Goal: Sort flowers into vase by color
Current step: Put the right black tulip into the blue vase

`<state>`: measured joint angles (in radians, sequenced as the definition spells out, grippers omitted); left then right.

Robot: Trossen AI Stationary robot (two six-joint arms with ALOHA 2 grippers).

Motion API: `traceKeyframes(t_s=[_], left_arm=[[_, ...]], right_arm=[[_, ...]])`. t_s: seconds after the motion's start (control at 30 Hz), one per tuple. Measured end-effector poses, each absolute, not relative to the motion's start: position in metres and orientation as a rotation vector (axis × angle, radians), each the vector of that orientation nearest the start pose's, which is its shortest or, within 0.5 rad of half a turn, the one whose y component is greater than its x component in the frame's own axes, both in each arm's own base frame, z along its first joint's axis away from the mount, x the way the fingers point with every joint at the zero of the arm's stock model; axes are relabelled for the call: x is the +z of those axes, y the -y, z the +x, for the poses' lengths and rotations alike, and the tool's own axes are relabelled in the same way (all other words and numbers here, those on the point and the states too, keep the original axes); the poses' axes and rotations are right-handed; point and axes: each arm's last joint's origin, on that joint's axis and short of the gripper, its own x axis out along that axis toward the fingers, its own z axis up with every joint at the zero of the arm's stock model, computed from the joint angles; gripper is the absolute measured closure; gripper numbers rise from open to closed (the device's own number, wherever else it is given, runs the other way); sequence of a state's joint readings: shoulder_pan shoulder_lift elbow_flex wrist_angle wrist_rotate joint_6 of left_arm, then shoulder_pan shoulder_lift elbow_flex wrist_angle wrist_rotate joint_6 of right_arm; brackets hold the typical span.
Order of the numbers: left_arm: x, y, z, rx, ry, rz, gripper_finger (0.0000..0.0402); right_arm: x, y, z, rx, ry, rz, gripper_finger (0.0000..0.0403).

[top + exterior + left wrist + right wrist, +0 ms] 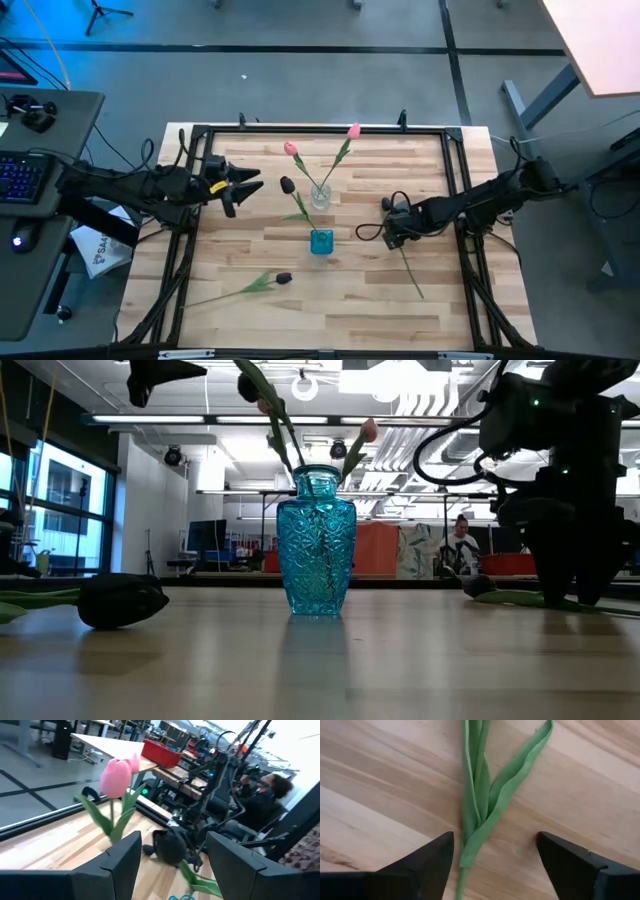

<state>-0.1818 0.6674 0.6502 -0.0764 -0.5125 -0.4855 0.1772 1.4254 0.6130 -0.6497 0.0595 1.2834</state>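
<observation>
Where leaves taper: smooth green stem (470, 795)

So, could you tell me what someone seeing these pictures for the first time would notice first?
Probably the blue vase at mid-table, holding one dark tulip, with two pink tulips in a clear vase just behind it. Next, the right gripper poised open, low over a tulip lying on the table, astride its stem and leaves. The left gripper hangs open near the vases, and another dark tulip lies toward the front left.
</observation>
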Motion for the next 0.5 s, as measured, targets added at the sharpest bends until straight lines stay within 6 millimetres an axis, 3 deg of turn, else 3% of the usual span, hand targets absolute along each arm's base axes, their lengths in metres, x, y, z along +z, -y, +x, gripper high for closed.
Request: traceKeyframes(t_s=[0.13,0.33,0.43,0.5], left_arm=[[0.312,0.013,0.151,0.358,-0.027,-0.446,0.019],[0.312,0.013,0.151,0.357,-0.027,-0.44,0.019],[0.312,0.013,0.151,0.356,-0.027,-0.425,0.019],[0.312,0.013,0.15,0.357,-0.028,-0.425,0.019]], right_arm=[[0.129,-0.034,0.2,-0.853,-1.299,0.835,0.0182],[0.137,-0.034,0.201,-0.802,-1.341,0.747,0.0368],[0.153,-0.034,0.204,-0.711,-1.346,0.677,0.0384],[0.178,-0.036,0.213,-0.621,-1.271,0.674,0.038]])
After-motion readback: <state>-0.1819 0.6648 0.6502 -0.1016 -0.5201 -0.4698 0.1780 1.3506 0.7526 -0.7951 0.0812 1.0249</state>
